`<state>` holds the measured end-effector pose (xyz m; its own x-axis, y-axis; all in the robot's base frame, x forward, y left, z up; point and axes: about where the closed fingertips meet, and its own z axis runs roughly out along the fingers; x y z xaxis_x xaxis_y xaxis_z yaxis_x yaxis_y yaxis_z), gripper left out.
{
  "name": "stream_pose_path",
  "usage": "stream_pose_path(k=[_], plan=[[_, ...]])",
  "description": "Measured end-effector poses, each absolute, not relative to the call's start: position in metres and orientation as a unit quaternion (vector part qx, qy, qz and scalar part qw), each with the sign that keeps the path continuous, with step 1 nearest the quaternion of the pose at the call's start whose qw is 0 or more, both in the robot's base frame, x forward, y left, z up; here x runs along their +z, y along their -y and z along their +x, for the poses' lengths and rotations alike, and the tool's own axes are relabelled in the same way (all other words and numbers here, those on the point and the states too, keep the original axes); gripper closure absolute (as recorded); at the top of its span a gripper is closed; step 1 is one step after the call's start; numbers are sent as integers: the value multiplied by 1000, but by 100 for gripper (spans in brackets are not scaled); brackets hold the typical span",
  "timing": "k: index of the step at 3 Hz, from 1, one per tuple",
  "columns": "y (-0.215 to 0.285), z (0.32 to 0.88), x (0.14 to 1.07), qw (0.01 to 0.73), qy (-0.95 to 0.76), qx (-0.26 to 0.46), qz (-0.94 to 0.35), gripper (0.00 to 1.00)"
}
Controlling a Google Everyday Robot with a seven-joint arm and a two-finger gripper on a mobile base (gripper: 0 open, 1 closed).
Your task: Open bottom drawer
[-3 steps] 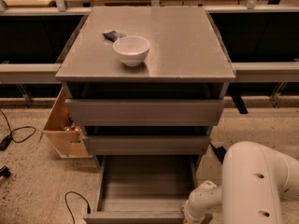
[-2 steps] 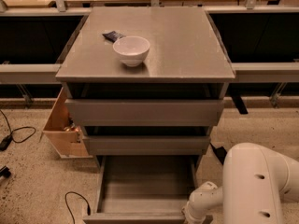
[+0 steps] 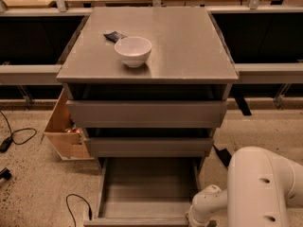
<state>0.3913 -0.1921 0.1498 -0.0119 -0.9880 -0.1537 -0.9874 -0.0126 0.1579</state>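
The bottom drawer (image 3: 147,188) lies at lower centre of the frame, drawn well out from the foot of the cabinet (image 3: 189,41). The tool (image 3: 193,220) is at its front right corner, by the bottom edge. I cannot tell whether it is clenched or released. Any further pull should probably run straight and level, so the runners do not bind.

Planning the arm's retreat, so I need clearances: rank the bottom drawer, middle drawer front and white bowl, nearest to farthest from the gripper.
The gripper is at the bottom edge, right of centre.
1. bottom drawer, pulled out, immediately left of it.
2. middle drawer front, above and behind.
3. white bowl, on the cabinet top, up left.
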Motion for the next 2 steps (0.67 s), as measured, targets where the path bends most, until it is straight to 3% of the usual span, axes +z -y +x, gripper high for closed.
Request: stream_pose_path(k=[2], plan=[[189, 387, 148, 7, 702, -122, 701, 100]])
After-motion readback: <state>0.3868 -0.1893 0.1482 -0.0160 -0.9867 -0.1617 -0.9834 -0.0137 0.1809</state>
